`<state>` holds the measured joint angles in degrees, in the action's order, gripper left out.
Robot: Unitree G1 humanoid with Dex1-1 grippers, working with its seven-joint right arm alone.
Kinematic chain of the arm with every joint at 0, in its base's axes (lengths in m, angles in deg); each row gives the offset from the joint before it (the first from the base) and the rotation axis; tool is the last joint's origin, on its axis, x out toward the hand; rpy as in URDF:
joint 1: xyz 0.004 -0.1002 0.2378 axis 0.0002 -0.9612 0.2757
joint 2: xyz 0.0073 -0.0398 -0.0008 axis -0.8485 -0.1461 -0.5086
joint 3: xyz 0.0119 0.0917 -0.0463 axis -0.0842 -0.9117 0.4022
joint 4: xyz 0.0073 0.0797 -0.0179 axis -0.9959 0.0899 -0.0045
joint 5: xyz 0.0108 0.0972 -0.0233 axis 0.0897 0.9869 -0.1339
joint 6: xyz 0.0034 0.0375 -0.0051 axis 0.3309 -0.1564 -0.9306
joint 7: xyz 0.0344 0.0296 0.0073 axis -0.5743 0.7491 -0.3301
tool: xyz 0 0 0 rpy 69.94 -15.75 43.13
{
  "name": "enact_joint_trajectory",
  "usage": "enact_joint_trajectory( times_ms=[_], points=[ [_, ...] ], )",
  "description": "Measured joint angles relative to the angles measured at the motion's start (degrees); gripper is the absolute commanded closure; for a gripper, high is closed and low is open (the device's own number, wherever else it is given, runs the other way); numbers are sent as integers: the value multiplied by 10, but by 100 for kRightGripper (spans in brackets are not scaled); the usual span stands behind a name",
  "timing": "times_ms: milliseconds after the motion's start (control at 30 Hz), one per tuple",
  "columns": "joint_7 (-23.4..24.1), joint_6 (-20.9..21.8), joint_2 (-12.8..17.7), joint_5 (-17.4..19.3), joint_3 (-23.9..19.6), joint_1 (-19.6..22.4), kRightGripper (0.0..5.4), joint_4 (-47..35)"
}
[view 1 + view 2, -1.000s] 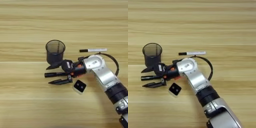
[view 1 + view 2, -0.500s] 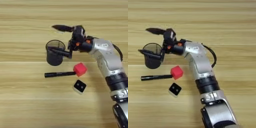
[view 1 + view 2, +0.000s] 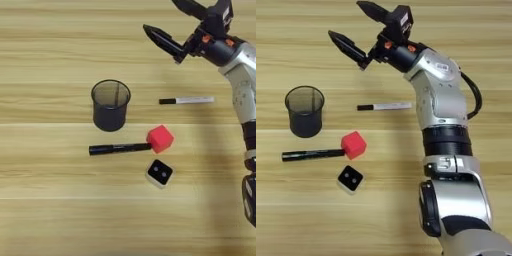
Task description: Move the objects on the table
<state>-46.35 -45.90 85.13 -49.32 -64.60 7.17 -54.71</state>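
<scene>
The gripper (image 3: 353, 22) is raised over the far part of the table (image 3: 45, 210), its two black fingers (image 3: 348, 46) spread wide apart with nothing between them. They point toward the robot's left, one finger farther from the robot than the other. The silver forearm (image 3: 438, 92) runs back from it toward the robot and down the right side of the view.

Nearer the robot than the gripper, and just beside the forearm, the pen (image 3: 186, 100) lies flat along the grain, its black cap at the left end and its pale barrel pointing right. It is well apart from the fingers.

To the left of the gripper and nearer the robot stands the cup (image 3: 110, 105), upright with its mouth open. Through the rim only its dark mesh wall and floor show; nothing can be made out inside it.

Nearer the robot again, beyond the cup, the marker (image 3: 120, 148) lies flat, almost parallel to the pen. Its right end touches the cube (image 3: 160, 138), which sits tilted against the grain. Just beside the cube, on the robot's side, rests a small white block (image 3: 159, 173) with a black top face showing two pale dots. It lies near the cube, but they do not touch.
</scene>
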Motion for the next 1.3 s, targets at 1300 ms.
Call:
enact_joint_trajectory(
  times_ms=[1300],
  points=[
    [442, -108, -37, -173, -4, 180, 6, 504]
  ],
)
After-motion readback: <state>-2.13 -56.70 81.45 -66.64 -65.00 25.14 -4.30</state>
